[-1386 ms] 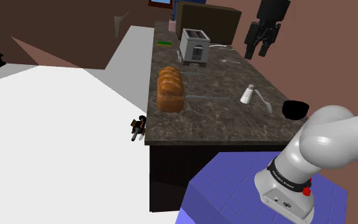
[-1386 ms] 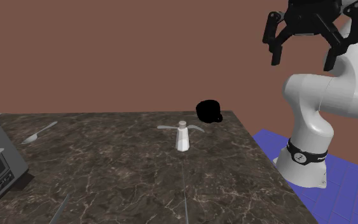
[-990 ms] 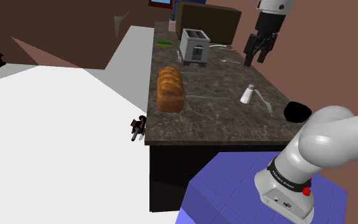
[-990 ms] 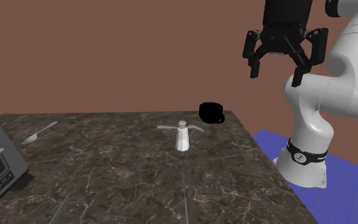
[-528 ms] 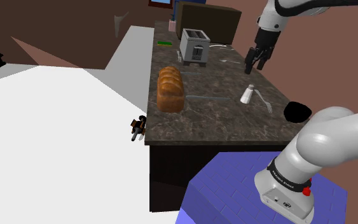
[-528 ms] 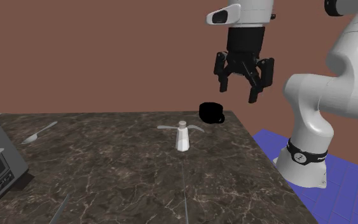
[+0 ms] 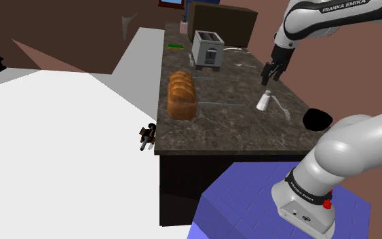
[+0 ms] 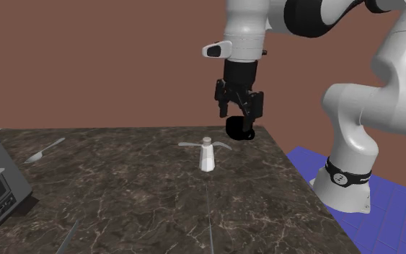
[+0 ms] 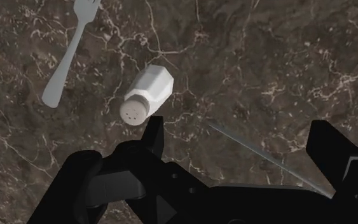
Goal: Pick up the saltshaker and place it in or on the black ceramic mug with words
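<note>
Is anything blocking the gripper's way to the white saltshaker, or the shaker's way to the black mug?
Nothing blocks the open black gripper above the white saltshaker. A flat grey fork lies between shaker and black mug.

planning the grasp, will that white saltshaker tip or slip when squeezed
The saltshaker stands upright, tall for its base, so an off-centre nudge would probably tip it. Its body narrows toward the cap and looks smooth, so a high pinch might slip; lower seems safer. It looks rigid and likely light.
</note>
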Controlling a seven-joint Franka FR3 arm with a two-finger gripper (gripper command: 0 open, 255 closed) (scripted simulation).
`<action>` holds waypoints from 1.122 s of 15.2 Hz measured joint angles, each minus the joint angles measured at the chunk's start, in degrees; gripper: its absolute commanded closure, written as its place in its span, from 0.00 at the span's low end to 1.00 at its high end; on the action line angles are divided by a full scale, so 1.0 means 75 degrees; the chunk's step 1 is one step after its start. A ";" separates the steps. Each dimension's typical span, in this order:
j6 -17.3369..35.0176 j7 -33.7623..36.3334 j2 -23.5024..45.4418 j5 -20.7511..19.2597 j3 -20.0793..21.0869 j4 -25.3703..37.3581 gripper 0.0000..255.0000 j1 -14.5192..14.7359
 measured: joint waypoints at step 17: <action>0.2842 -0.1088 0.2399 -0.0027 -0.1396 0.0000 0.00 -0.0092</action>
